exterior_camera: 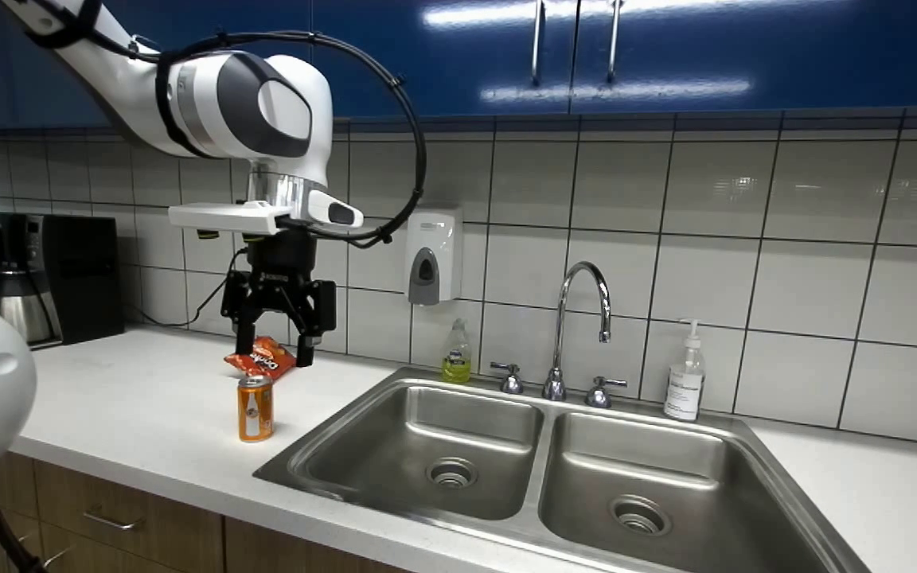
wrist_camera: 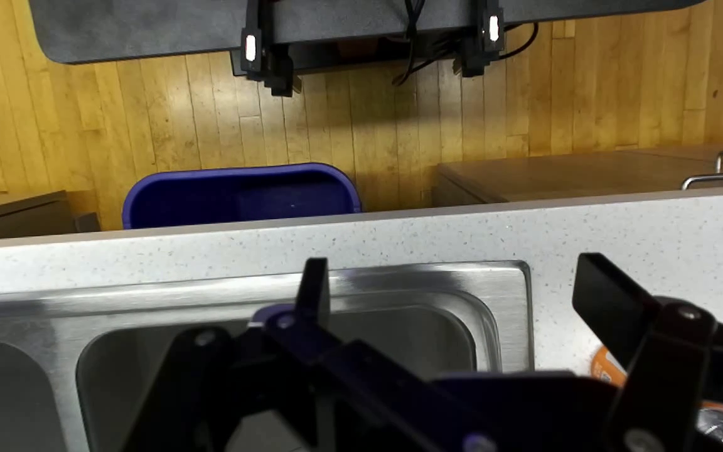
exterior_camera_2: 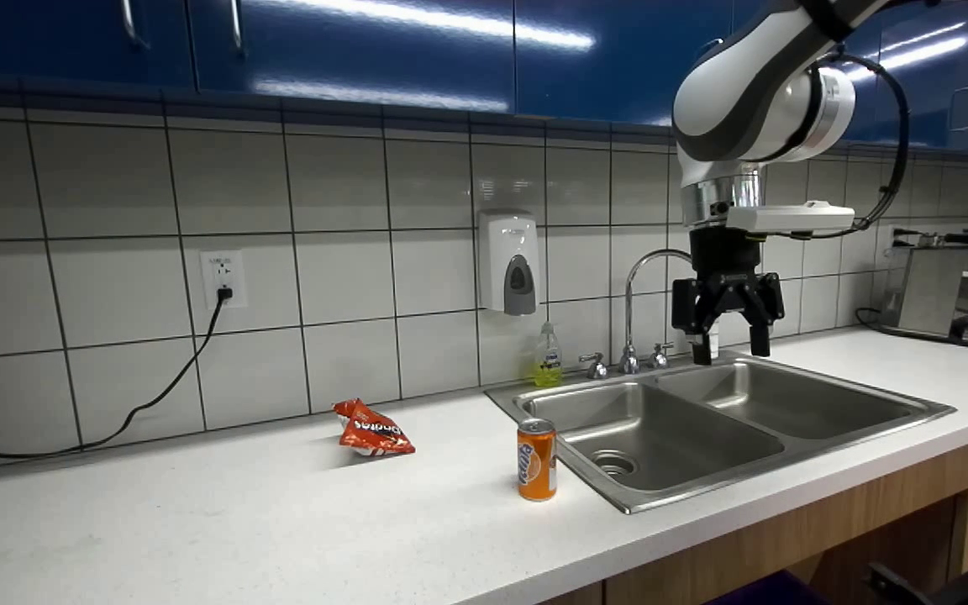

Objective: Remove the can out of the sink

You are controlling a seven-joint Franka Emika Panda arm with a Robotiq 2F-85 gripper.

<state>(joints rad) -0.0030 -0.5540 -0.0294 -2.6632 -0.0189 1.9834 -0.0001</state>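
An orange soda can point(exterior_camera: 255, 410) stands upright on the white counter beside the sink, clear of its rim, in both exterior views point(exterior_camera_2: 537, 460). In the wrist view, part of the can point(wrist_camera: 606, 365) shows at the lower right, mostly hidden behind a finger. The double-bowl steel sink point(exterior_camera: 535, 485) also shows in an exterior view point(exterior_camera_2: 631, 497) and in the wrist view point(wrist_camera: 506, 295). I see no can in its bowls. My black gripper point(exterior_camera: 275, 350) is open and empty, pointing down above counter height; it also shows in an exterior view point(exterior_camera_2: 730, 347) and the wrist view point(wrist_camera: 454, 275).
A red chip bag point(exterior_camera: 269, 362) lies on the counter behind the can. A faucet point(exterior_camera: 560, 326), a dish soap bottle point(exterior_camera: 457, 358) and a pump bottle point(exterior_camera: 684, 382) stand along the sink's back. A soap dispenser point(exterior_camera: 434, 255) hangs on the wall. A coffee maker point(exterior_camera: 68, 274) stands farther off.
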